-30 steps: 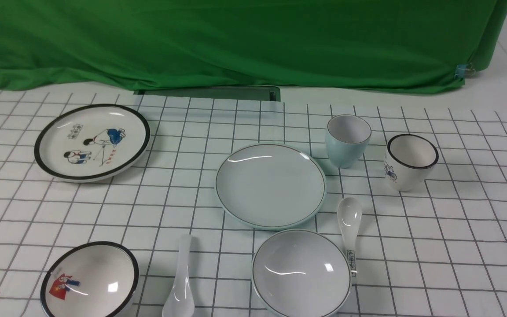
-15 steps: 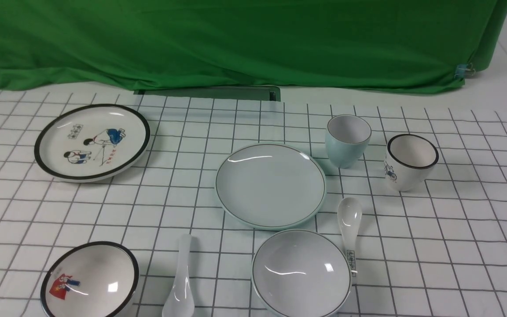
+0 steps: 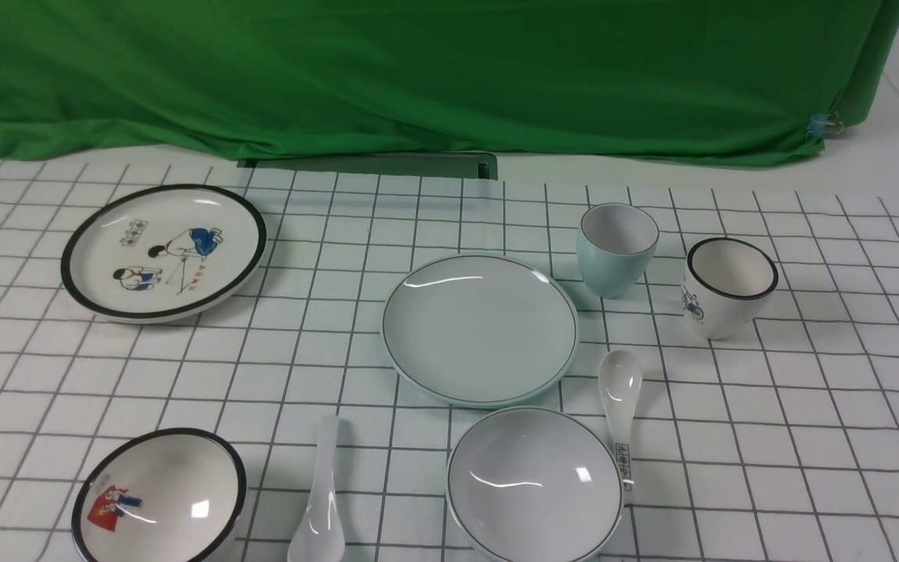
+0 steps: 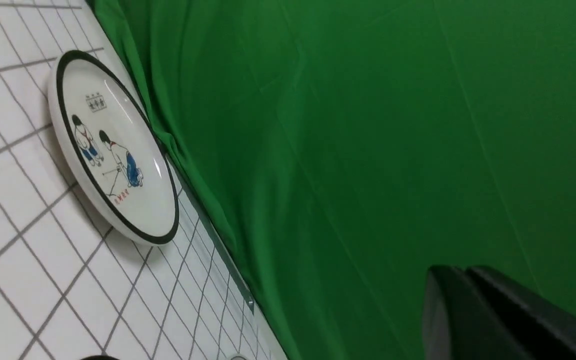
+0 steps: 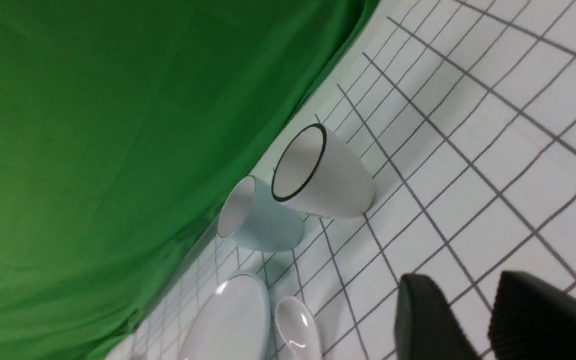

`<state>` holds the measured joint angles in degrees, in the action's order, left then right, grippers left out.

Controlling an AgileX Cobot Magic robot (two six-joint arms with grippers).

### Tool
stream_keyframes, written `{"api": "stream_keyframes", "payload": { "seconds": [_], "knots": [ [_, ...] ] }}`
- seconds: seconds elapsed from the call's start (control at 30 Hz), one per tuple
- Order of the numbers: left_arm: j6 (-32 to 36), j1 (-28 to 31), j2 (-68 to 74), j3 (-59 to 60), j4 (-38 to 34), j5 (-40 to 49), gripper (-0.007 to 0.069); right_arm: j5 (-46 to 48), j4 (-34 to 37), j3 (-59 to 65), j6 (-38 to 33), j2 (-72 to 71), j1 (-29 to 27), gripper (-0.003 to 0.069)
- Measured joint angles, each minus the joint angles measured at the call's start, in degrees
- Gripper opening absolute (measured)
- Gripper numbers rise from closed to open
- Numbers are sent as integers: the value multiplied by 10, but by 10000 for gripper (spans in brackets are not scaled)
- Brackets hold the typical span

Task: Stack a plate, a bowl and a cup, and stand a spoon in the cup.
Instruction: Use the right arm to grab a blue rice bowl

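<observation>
The plain pale blue-green plate [image 3: 481,328] lies at the table's middle. The matching bowl [image 3: 535,484] sits just in front of it, near the front edge. The pale blue cup [image 3: 616,248] stands upright behind the plate's right side; it also shows in the right wrist view [image 5: 263,220]. The plain white spoon [image 3: 318,507] lies left of the bowl. Neither gripper shows in the front view. My left gripper [image 4: 460,272] is shut and empty, in front of the green cloth. My right gripper [image 5: 460,280] is open and empty above bare table, well apart from the cups.
A white black-rimmed plate with cartoon figures [image 3: 165,250] lies far left. A black-rimmed bowl with a red picture [image 3: 157,499] is front left. A black-rimmed cup [image 3: 726,285] stands right of the blue cup. A spoon with a printed handle [image 3: 621,398] lies right of the bowl. Green cloth [image 3: 418,70] hangs behind.
A dark part of my left arm at the front view's lower left edge has slid out of that view. The dishes have not moved.
</observation>
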<state>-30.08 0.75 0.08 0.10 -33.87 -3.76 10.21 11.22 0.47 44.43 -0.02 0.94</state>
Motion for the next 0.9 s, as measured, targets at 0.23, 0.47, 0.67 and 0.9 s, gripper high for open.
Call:
{"api": "stream_keyframes", "payload": {
  "seconds": [0.23, 0.47, 0.67, 0.9],
  "knots": [
    [57, 0, 60, -192, 202, 214, -29, 2, -2, -56, -247, 44, 1, 53],
    [312, 0, 283, -368, 230, 420, -29, 74, -2, -224, -496, 244, 1, 10],
    [399, -35, 478, -501, 252, 600, -29, 231, -2, -402, -597, 423, 31, 10],
    [420, -212, 622, -542, 269, 616, -22, 372, -10, -517, -640, 580, 151, 10]
  ]
}}
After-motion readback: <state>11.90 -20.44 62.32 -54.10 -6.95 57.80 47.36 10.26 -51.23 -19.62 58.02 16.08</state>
